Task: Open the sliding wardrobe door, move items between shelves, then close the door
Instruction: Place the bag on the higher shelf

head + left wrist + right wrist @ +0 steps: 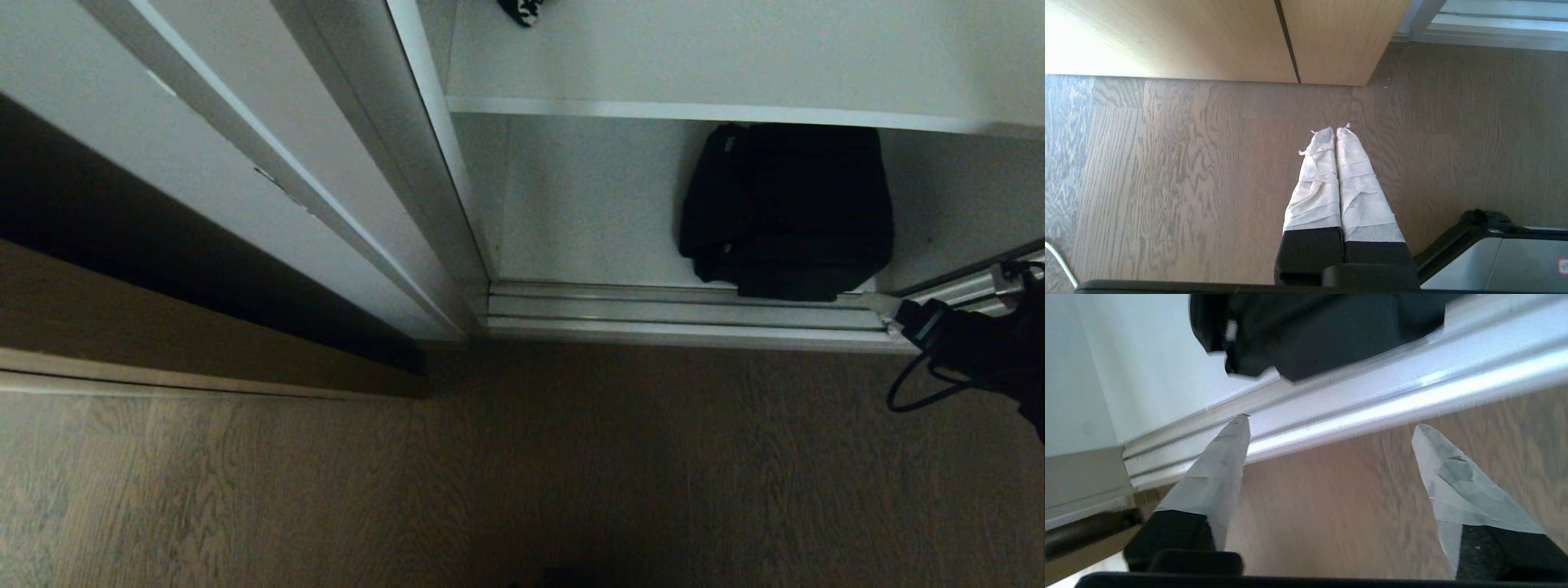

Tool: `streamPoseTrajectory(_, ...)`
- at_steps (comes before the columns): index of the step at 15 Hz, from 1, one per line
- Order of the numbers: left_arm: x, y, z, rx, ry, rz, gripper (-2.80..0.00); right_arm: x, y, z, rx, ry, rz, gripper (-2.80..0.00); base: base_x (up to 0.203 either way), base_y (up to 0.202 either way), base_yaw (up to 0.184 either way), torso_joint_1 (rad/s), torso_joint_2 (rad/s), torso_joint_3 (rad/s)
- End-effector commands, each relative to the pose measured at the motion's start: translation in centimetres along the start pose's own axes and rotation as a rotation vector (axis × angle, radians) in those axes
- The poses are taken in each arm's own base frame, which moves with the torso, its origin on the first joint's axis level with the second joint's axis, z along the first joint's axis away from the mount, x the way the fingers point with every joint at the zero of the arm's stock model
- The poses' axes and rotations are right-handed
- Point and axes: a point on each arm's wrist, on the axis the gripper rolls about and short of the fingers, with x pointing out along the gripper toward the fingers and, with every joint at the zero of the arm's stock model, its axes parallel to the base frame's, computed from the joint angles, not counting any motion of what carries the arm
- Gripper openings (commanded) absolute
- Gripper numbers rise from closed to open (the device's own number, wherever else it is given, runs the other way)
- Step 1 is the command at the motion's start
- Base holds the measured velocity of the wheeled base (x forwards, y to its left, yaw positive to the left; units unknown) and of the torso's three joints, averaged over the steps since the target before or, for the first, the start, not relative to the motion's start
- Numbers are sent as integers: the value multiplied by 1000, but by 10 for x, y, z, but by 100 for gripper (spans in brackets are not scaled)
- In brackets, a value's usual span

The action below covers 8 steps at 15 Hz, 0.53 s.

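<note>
Head view: wardrobe is seen open, sliding wardrobe door (269, 175) pushed over to 9 o'clock. Black fabric bag (788, 211) is sat on the bottom shelf (588, 220), its front edge overhanging the silver floor track (678, 314). Upper shelf (702, 110) is seen above it at 12 o'clock, with a small dark patterned item (522, 10) cut off by the frame. Right gripper (906, 314) is parked low at the 3 o'clock edge, just beside the track; bag lies at roughly 10–11 o'clock from it, near but not touching.

Left wrist view: left gripper (1336, 131) is held over the wood floor (1188, 163), taped fingers (1318, 179) pressed together, nothing between them. Tan cabinet fronts (1208, 36) are seen beyond (bag not in this view, so the left arm is judged the farther one).

Right wrist view: taped fingers (1220, 473) are spread wide, nothing held. Bag is seen ahead past the track, offset toward the finger nearest the wardrobe wall. Bag's long axis is judged to run along the shelf front, roughly parallel to the track. Next step is likely a grasp on the bag; the gripper would need to be brought forward over the track and centred first.
</note>
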Motion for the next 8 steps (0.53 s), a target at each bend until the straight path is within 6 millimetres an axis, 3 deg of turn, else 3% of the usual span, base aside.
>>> streamPoseTrajectory(1, 0, 0, 0, 0, 1, 1, -280, 11, -12, -7, -1, 4, 0, 0, 0, 0, 0, 0, 0, 0)
streamPoseTrajectory(8, 0, 0, 0, 0, 1, 0, -280, 49, -25, -6, -87, -114, 82, 0, 0, 0, 0, 0, 0, 0)
